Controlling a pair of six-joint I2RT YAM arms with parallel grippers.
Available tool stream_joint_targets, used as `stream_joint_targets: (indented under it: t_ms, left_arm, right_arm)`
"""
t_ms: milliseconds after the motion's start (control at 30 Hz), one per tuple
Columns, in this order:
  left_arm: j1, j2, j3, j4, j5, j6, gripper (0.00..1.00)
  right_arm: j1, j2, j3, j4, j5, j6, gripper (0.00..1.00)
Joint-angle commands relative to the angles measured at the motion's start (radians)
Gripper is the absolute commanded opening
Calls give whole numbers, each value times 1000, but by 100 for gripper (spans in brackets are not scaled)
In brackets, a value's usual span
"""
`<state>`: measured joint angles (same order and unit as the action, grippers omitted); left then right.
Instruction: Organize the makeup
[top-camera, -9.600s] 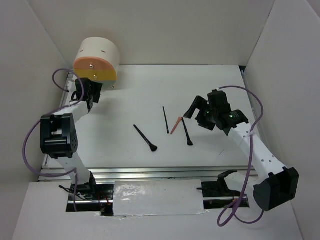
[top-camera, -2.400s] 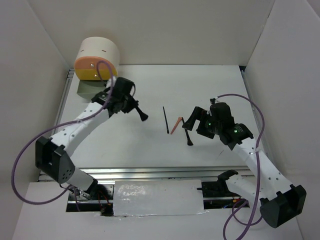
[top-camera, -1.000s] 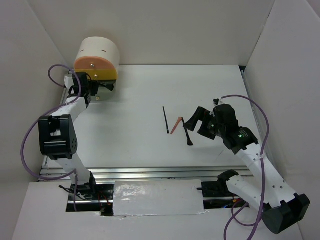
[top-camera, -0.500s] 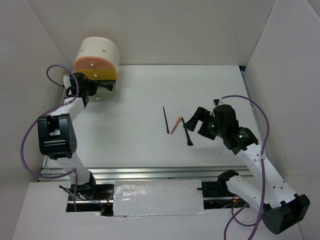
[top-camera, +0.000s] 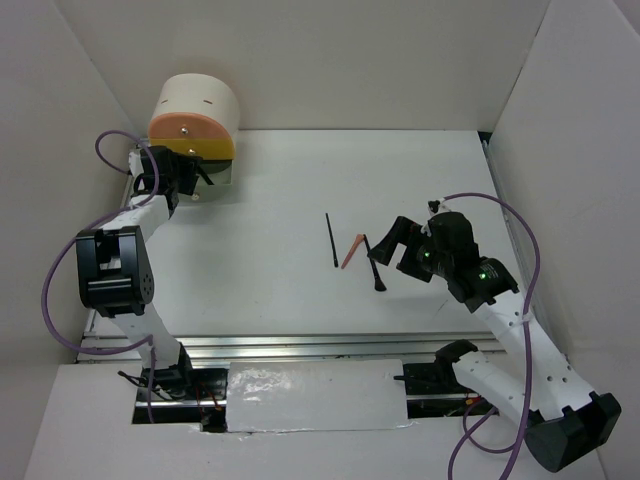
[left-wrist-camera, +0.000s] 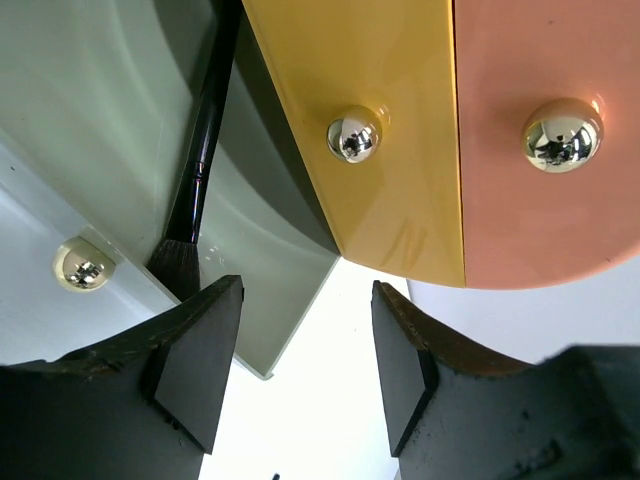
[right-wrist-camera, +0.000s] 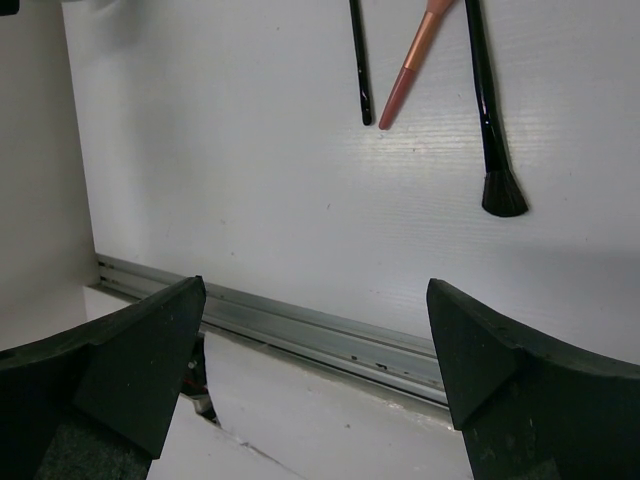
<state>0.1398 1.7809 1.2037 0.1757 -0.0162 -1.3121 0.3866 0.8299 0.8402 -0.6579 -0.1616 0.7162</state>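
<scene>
Just beyond the left claw (left-wrist-camera: 305, 330), its jaws apart and empty, the thin black makeup brush (left-wrist-camera: 205, 130) lies in the pale-green drawer (left-wrist-camera: 90, 100); best back straight away, clear of its bristles.

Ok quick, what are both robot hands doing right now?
Left gripper: open, empty; the black brush lies in the drawer.
Right gripper: open, holding nothing.

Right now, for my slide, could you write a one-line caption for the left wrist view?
Open left tool facing the open grey-green drawer, in which a black brush lies.
</scene>
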Motion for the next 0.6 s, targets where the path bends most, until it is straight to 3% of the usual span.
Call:
stream_joint_targets:
  t_ms: [0, 67, 133, 200, 233, 267, 300, 400, 500, 567]
  left_arm:
    - [4, -17, 13, 27, -1, 7, 67]
    - [1, -41, 28, 25, 1, 20, 69]
    - [-20, -49, 72, -36, 5, 60, 77]
    - [-54, -40, 196, -219, 1, 114, 83]
    - [-112, -35, 242, -295, -34, 182, 86]
    - [-140, -20, 338, -368, -63, 216, 97]
    - [-232, -9, 385, -513, -132, 270, 99]
    - [-365, 38, 506, -716, -198, 320, 99]
    - [-573, 107, 582, -824, -264, 336, 99]
    - [-649, 176, 640, -909, -315, 340, 99]
  right_arm:
    - [3, -15, -9, 3, 8, -4, 100]
    - [5, -15, -10, 4, 10, -6, 100]
    - [3, -15, -13, 7, 11, -4, 100]
    - [3, -14, -13, 7, 29, -4, 100]
    - [3, -11, -9, 9, 39, -6, 100]
    - [3, -8, -4, 4, 51, -8, 100]
    - [1, -2, 8, 3, 78, -14, 100]
    - [-3, 14, 43, -17, 126, -24, 100]
    - [-8, 41, 83, -58, 210, -29, 100]
    - [-9, 57, 102, -94, 264, -29, 100]
